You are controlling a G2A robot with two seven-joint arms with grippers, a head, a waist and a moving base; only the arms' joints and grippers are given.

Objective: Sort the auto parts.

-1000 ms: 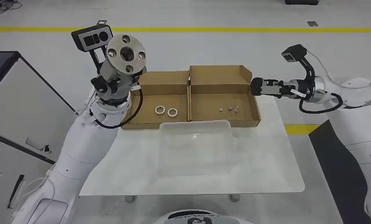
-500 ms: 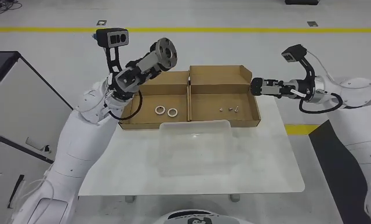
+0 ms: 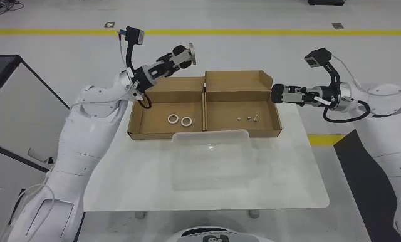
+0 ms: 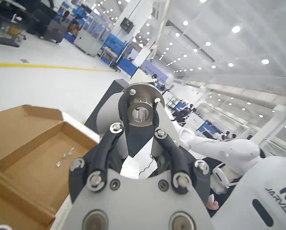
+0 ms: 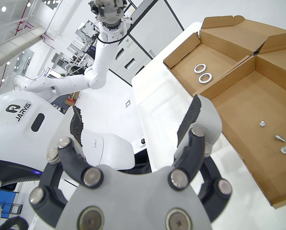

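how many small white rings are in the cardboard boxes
2. One small white ring and a second white ring lie side by side on the floor of the open brown cardboard box, beside the neighbouring box of small metal bolts. None seems hidden.

My left gripper (image 3: 178,57) holds a flanged hub (image 3: 187,52) past the far rim of the left cardboard box (image 3: 139,120), which contains two rings (image 3: 171,119). My right gripper (image 3: 274,93) sits just beside the outer wall of the right box (image 3: 273,115); small bolts (image 3: 249,116) lie inside. A clear tray (image 3: 210,160) lies before both boxes on the white table (image 3: 288,179).
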